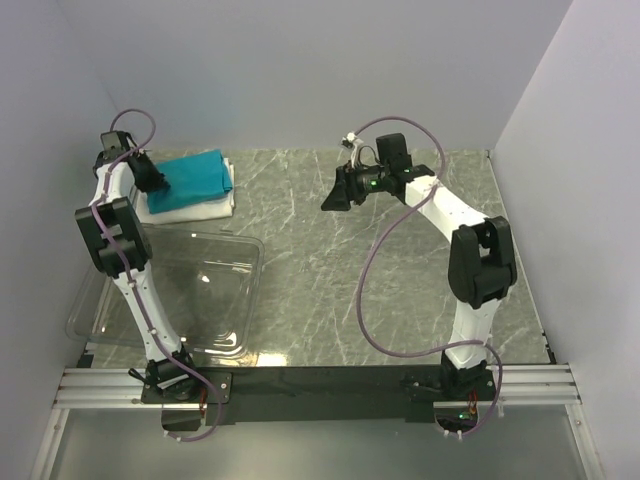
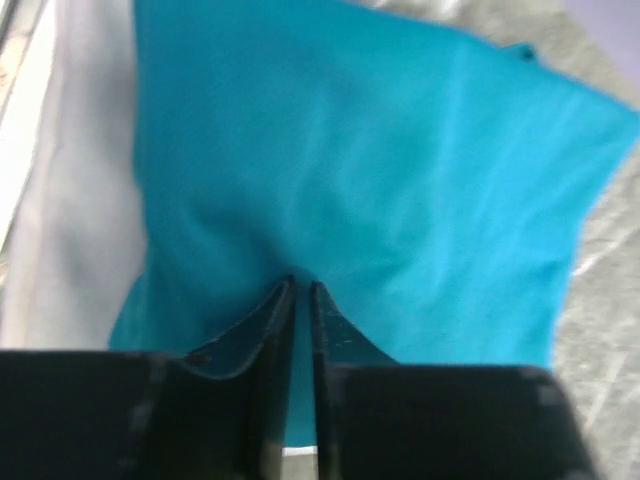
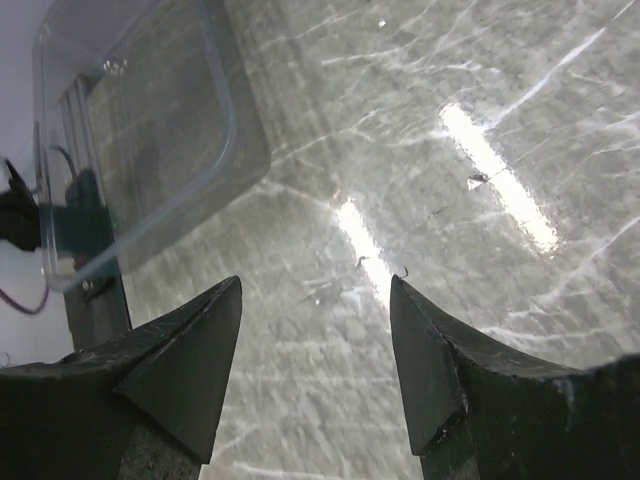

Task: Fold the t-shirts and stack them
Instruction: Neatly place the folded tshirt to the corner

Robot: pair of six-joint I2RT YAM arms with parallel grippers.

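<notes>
The teal-blue t-shirt (image 1: 197,176) lies folded on top of the folded white t-shirt (image 1: 216,205) at the back left of the table. My left gripper (image 1: 155,181) is at the stack's left edge. In the left wrist view the left gripper (image 2: 302,286) has its jaws nearly together, holding nothing, just over the teal shirt (image 2: 380,170). The white shirt (image 2: 70,220) shows to its left. My right gripper (image 1: 331,196) hangs over the middle of the table, open and empty, and in the right wrist view (image 3: 315,290) only bare table lies between its fingers.
A clear plastic bin (image 1: 248,290) stands at the front left, just in front of the shirt stack; it also shows in the right wrist view (image 3: 215,130). Walls close in the table at the back and on both sides.
</notes>
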